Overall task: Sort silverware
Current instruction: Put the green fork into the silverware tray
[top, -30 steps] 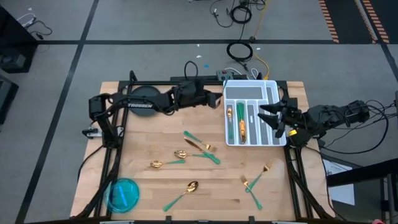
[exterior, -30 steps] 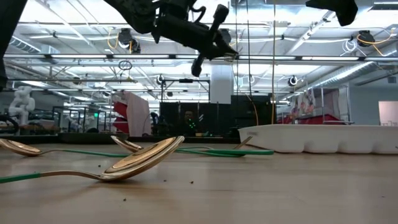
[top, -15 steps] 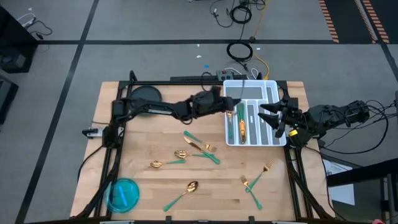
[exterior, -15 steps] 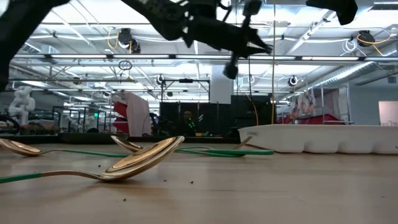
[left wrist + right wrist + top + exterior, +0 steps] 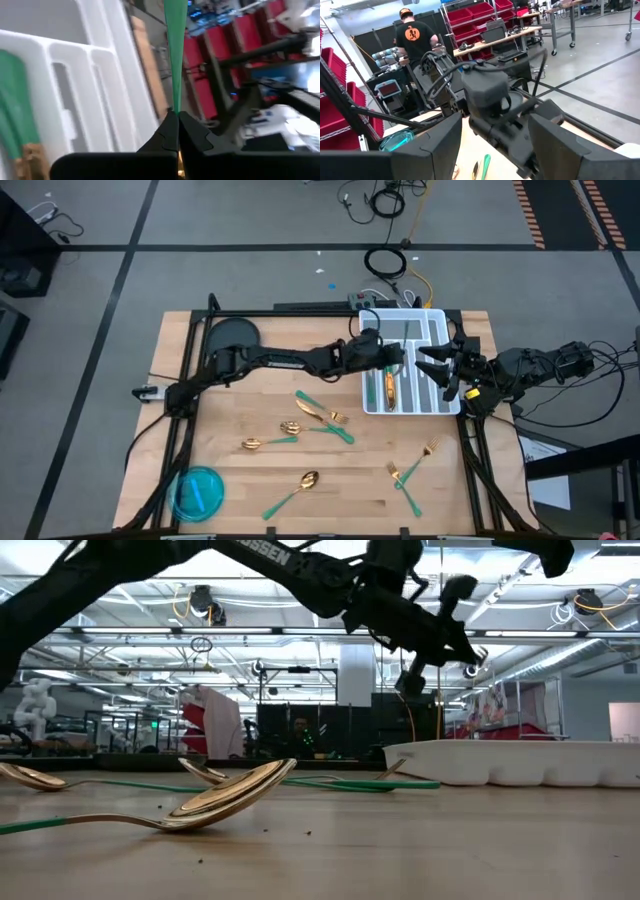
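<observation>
My left gripper [image 5: 397, 356] reaches out over the white divided tray [image 5: 437, 323], shut on one piece of silverware whose slim green handle [image 5: 175, 55] sticks out past the fingertips. Which kind of piece it is I cannot tell. The tray holds two green-and-gold pieces [image 5: 369, 376] [image 5: 388, 386] lying in its left compartments. More silverware lies flat on the wooden table: a cluster [image 5: 318, 413], two spoons [image 5: 265, 442] [image 5: 296, 490] and forks [image 5: 410, 470]. My right gripper [image 5: 432, 370] waits open over the tray's right side. My left gripper pinches the piece between its two fingers, on the green handle [image 5: 175, 97] close to the gold end, a bit of which [image 5: 179, 161] shows farther back between the fingers. The handle runs on along the fingers and out past them. The piece is lifted clear above the tray.
A blue bowl [image 5: 197, 491] stands at the table's near left corner. A person [image 5: 415, 37] stands in the room beyond the table. Bare wood [image 5: 240, 395] lies between the left arm and the loose silverware.
My left gripper has swung toward the table's right edge, from beside the tray's far left corner to above the tray, sinking a little and rolling. It has stayed shut on the green-handled piece.
</observation>
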Robot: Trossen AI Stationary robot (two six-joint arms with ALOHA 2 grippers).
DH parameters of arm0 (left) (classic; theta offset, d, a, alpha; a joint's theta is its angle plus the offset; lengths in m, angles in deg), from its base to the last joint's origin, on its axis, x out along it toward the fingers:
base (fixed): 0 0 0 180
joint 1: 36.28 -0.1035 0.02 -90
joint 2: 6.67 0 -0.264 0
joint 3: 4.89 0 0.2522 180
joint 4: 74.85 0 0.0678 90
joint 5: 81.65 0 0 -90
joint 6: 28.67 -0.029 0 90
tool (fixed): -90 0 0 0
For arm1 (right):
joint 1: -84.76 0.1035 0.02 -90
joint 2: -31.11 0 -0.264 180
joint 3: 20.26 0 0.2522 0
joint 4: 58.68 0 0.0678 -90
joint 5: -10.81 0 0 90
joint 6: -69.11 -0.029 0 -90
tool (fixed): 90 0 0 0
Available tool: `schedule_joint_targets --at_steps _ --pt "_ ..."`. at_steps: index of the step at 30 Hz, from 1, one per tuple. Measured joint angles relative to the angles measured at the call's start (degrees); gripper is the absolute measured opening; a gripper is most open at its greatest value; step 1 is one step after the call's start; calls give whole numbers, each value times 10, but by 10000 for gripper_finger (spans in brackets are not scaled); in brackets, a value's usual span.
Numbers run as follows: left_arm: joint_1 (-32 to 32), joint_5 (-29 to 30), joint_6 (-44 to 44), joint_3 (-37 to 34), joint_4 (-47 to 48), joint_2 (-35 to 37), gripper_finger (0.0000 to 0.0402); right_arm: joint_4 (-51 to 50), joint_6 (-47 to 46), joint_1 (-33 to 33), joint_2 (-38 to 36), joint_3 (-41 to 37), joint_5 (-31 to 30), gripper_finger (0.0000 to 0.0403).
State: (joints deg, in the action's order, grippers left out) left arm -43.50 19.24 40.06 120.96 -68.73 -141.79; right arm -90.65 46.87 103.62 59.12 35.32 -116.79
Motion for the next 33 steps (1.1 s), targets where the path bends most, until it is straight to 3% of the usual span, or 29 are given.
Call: schedule_joint_targets --at_steps 5,9,14,20,24,33 --pt "6 53 -2 44 59 -18 0 0 7 0 0 0 0 224" --pt "7 92 -2 50 53 -23 0 1 12 0 0 0 0 224" --pt "6 90 15 67 54 -51 0 5 20 0 0 0 0 224" --pt "19 71 -1 163 49 -111 0 6 24 0 0 0 0 224" --pt "18 67 -3 220 109 -143 0 8 24 0 0 0 2 224" --pt "23 71 14 229 136 -156 0 9 35 0 0 0 2 224"
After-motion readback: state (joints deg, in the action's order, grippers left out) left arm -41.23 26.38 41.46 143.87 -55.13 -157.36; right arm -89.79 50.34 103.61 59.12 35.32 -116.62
